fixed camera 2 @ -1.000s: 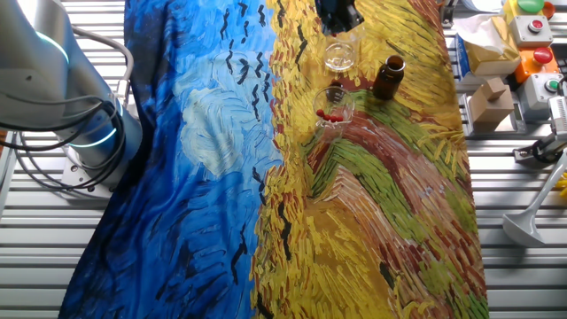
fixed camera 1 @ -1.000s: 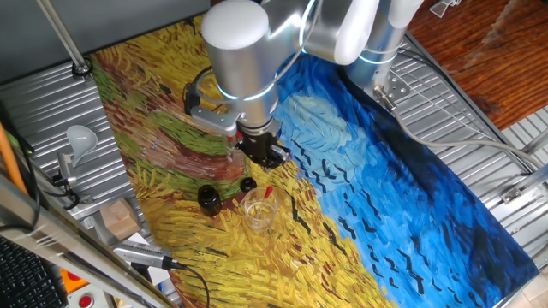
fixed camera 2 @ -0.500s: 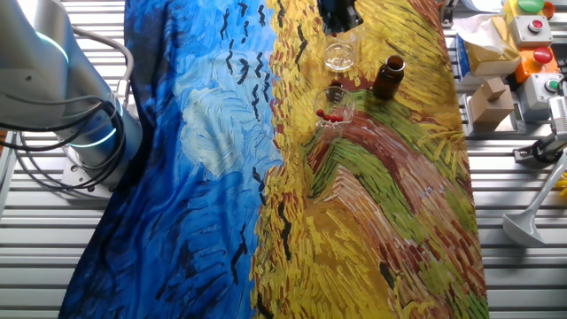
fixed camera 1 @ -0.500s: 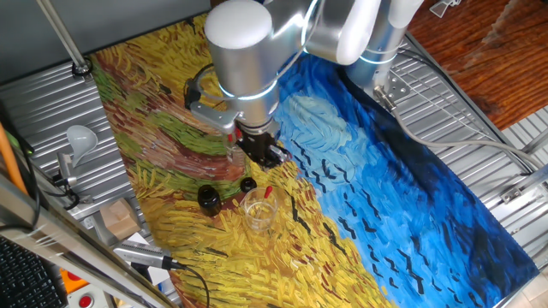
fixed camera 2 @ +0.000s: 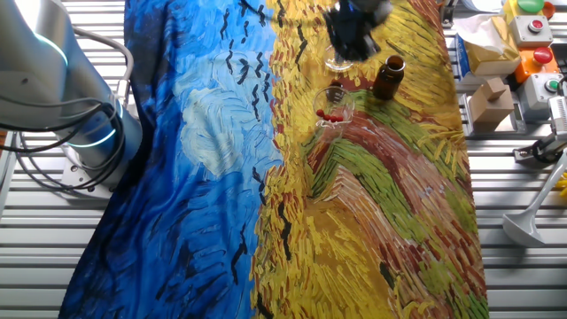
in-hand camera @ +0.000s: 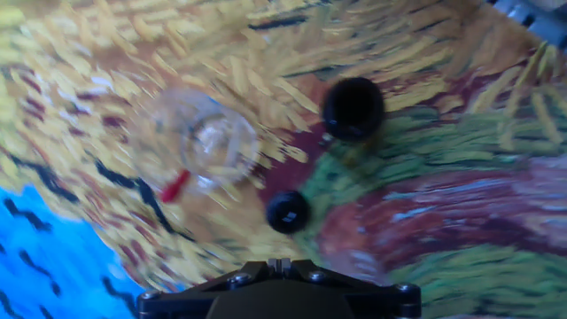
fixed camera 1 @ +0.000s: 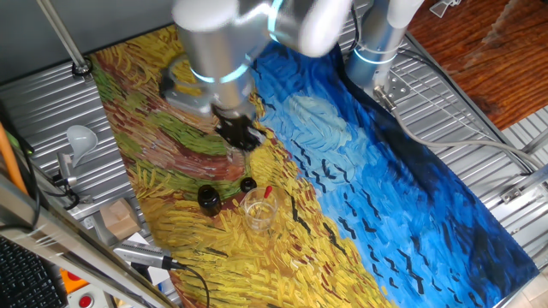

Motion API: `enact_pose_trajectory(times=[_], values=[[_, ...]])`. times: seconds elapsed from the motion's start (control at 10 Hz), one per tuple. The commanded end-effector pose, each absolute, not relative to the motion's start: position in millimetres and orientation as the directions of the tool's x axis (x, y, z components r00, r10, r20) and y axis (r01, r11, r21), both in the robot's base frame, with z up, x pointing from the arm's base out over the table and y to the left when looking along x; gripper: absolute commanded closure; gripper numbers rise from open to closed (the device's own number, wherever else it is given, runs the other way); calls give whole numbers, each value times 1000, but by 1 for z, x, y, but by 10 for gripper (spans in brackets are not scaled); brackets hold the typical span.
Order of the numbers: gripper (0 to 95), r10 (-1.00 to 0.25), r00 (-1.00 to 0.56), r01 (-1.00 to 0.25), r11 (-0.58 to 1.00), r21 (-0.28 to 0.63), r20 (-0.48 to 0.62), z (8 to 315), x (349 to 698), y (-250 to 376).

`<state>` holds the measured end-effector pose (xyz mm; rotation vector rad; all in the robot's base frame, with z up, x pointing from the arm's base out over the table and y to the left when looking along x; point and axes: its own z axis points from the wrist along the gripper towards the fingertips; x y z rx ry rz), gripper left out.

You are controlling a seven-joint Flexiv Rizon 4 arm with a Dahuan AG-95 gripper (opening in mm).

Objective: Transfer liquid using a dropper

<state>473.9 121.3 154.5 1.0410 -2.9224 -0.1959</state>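
dropper (in-hand camera: 175,187): stands in glass (in-hand camera: 202,142), axis blurred | pincer (fixed camera 1: 240,137): grip state unclear

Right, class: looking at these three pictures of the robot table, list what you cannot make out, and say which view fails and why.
- Pincer: motion blur smears it in both fixed views; the hand view shows only its black base, so open or shut is unclear.
- Clear drinking glass holding a red-bulbed dropper: the dropper's axis is blurred.
- Second clear glass: partly covered by the blurred pincer.
- Brown glass bottle: contents not visible.
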Motion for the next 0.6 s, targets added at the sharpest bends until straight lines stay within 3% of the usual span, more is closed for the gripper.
enact_pose_trajectory(times=[0.1, 0.6], values=[[950, -669, -743, -665, 737, 121, -2, 154, 477, 109], [950, -521, -853, -518, 850, 94, 16, 153, 479, 104]])
